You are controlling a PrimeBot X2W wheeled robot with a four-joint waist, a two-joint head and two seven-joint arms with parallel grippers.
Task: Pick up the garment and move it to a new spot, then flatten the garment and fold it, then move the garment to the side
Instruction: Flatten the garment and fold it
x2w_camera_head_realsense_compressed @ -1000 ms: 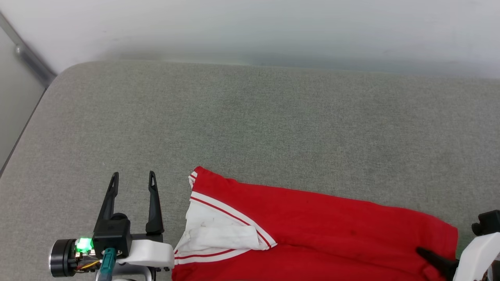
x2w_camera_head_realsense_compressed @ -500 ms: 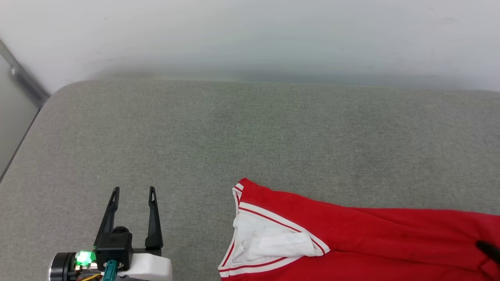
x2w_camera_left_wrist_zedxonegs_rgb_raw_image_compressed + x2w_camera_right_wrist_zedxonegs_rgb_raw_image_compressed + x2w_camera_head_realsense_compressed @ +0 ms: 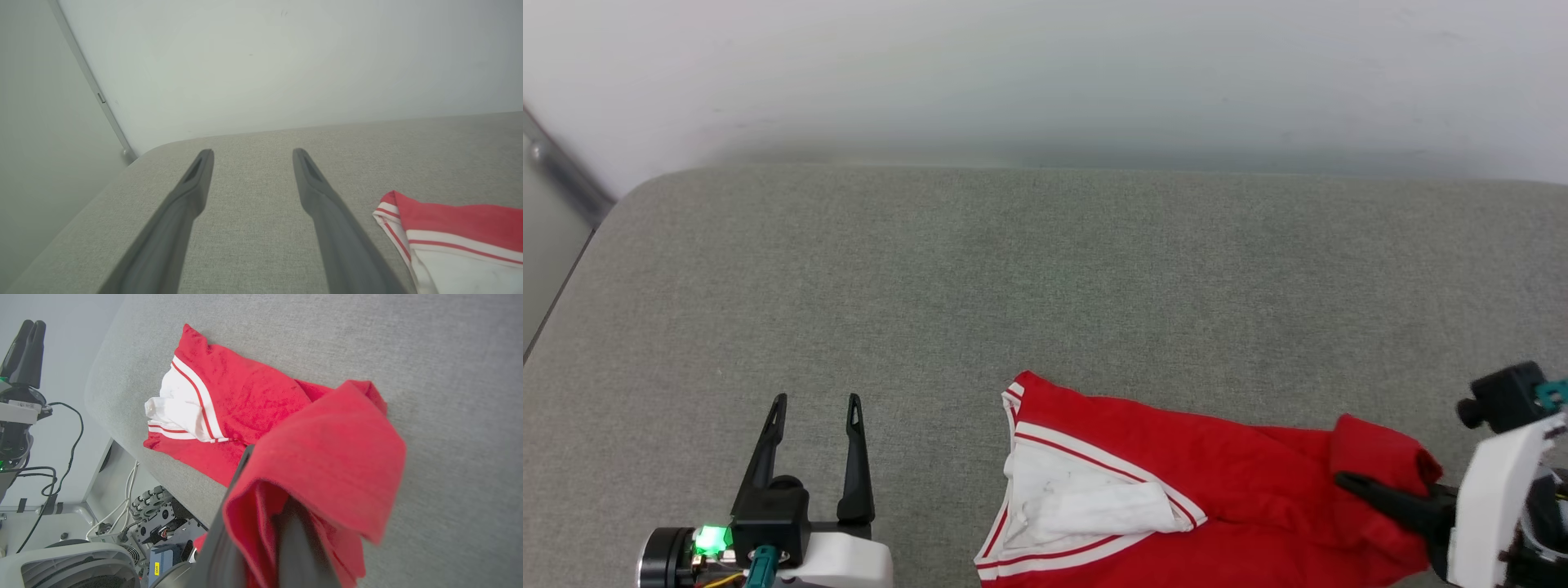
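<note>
The garment (image 3: 1217,478) lies at the near right of the grey padded table (image 3: 1045,278), red, with a white sleeve (image 3: 1086,506) and red-white trim at its left end. My right gripper (image 3: 1346,483) is shut on the garment's right end, which is lifted and curled back over the fingers. In the right wrist view the red cloth (image 3: 327,457) drapes over my right gripper (image 3: 269,490). My left gripper (image 3: 817,402) stands open over bare table to the left of the sleeve, holding nothing. The left wrist view shows the left gripper (image 3: 252,153) with the sleeve corner (image 3: 449,228) at its right.
A white wall (image 3: 1045,73) runs behind the table. The table's rounded left corner (image 3: 629,196) drops off beside a pale panel. Below the table's near edge the right wrist view shows the robot's base, wheels and cables (image 3: 155,506).
The head camera has shifted. My right gripper has come in from the right edge, carrying the garment's right end up and leftward, so the cloth bunches. The left gripper stays open.
</note>
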